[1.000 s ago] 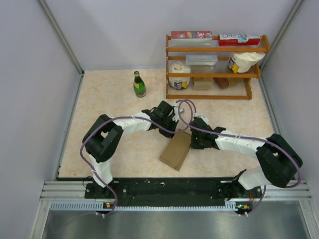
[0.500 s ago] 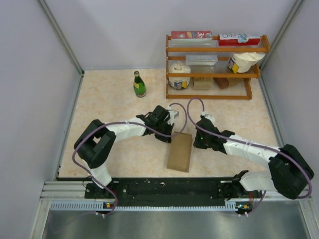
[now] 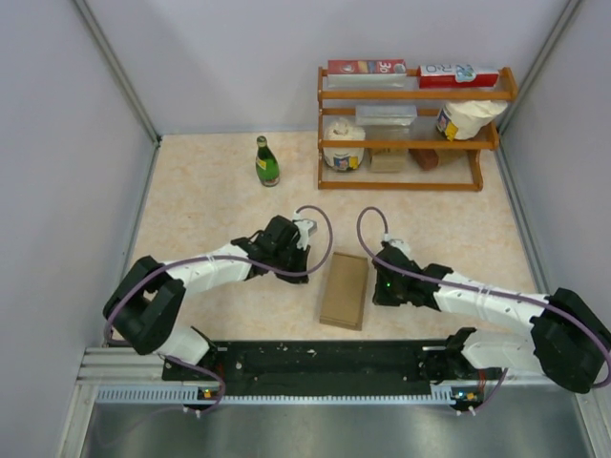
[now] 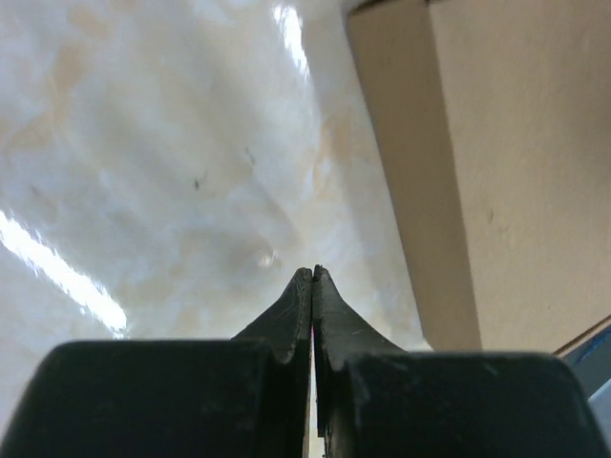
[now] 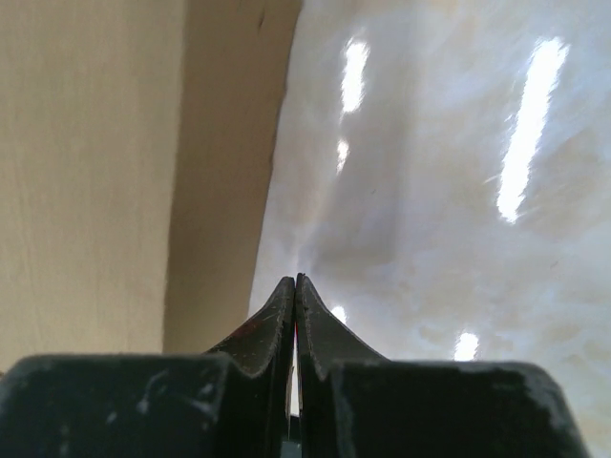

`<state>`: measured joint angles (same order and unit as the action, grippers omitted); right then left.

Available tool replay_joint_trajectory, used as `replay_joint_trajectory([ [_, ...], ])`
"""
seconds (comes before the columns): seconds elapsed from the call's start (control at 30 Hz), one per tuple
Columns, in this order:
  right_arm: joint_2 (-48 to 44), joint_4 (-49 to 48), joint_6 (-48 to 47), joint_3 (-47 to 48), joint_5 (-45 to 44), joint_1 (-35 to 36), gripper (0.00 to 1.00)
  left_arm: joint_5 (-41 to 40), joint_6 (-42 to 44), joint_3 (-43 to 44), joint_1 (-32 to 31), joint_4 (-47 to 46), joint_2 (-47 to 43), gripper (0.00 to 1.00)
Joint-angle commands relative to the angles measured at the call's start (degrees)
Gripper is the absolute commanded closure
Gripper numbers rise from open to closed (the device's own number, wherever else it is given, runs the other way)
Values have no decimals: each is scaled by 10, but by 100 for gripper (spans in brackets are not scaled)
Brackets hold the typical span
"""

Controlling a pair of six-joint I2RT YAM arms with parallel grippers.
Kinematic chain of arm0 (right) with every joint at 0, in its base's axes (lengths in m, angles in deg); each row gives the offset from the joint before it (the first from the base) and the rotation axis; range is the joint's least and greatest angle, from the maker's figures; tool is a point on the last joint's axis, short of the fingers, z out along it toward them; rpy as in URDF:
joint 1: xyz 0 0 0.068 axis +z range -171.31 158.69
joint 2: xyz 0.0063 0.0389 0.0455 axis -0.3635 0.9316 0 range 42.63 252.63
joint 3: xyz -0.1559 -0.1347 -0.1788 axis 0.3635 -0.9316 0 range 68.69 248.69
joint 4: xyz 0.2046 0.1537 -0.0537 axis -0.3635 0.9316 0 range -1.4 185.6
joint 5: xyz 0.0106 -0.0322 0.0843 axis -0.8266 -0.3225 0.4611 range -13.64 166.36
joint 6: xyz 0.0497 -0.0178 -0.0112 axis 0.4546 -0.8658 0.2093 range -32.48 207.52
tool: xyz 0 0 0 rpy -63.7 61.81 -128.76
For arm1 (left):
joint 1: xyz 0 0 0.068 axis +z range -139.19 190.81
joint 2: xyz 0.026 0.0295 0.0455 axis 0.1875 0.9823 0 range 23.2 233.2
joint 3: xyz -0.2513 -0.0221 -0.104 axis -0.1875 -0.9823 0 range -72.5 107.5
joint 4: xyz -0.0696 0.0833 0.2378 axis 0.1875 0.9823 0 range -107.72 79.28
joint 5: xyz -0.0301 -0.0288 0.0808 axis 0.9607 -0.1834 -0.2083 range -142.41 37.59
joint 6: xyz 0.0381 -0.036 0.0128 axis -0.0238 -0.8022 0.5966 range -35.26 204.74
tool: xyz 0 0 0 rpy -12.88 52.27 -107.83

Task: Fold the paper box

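Note:
The paper box [image 3: 345, 290] is a slim closed brown cardboard box lying flat on the table between the two arms. It fills the right side of the left wrist view [image 4: 506, 172] and the left side of the right wrist view [image 5: 105, 172]. My left gripper [image 3: 294, 251] is shut and empty, just left of the box and apart from it; its tips [image 4: 313, 274] hover over bare table. My right gripper [image 3: 380, 283] is shut and empty, close to the box's right side; its tips [image 5: 294, 280] are over the table beside the box.
A green bottle [image 3: 266, 161] stands at the back left. A wooden rack [image 3: 412, 134] with printed cartons, jars and tubs stands at the back right. Grey walls enclose the table on three sides.
Both grippers have drawn back from the box, the left one leftward and toward the front, the right one toward the front. The box turned from tilted to lying square, then stayed still.

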<state>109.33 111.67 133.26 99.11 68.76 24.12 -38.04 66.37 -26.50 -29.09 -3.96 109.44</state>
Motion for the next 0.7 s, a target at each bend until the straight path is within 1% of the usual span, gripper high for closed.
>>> replay_joint_trajectory([
  [0.0,-15,35,74,-6,-16,68,100,15,-19,-47,-13,-22,-64,100],
  [0.13,-12,49,138,-14,-29,121,100,16,-34,-75,-34,-24,-101,100],
  [0.27,-10,69,176,-14,-35,154,100,21,-49,-86,-55,-31,-109,100],
  [0.33,-11,72,189,-14,-33,161,100,29,-57,-90,-69,-38,-110,100],
  [0.5,-18,74,203,-15,-32,171,100,10,-74,-94,-117,-32,-110,100],
  [0.67,-17,73,205,-11,-29,178,100,-3,-82,-104,-140,-20,-112,100],
])
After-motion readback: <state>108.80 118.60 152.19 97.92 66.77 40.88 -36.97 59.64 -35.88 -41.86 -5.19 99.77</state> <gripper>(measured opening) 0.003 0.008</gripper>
